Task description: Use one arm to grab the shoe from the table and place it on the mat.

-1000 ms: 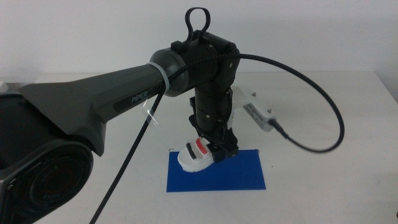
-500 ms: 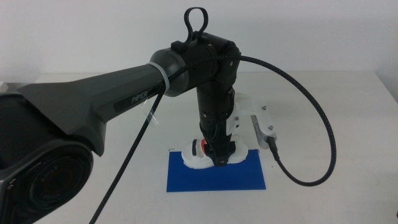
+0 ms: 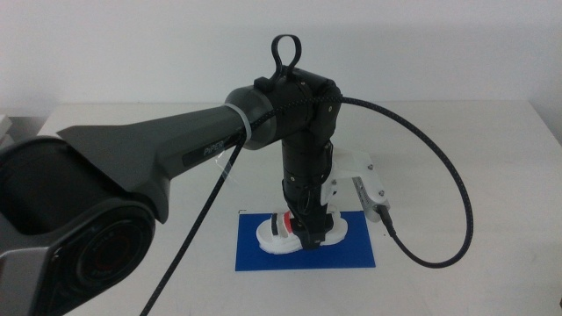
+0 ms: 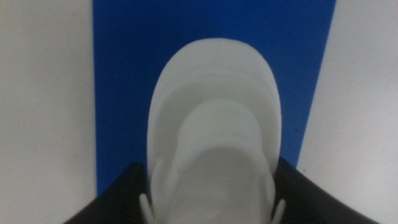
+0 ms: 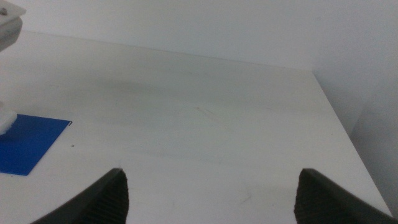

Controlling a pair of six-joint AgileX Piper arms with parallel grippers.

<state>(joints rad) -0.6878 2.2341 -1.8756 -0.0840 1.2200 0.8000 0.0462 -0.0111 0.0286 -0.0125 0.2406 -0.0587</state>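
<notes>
Left pincer [image 3: 309, 235] grips the shoe [image 3: 300, 232], lying lengthwise along the mat [image 3: 351, 250].

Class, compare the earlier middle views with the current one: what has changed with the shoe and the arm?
The left gripper has turned and lowered the shoe from a tilt, flat onto the mat, keeping hold of it. The mat has not shifted; the right gripper waits apart.

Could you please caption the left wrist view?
Left gripper holds the white shoe over the blue mat.
</notes>
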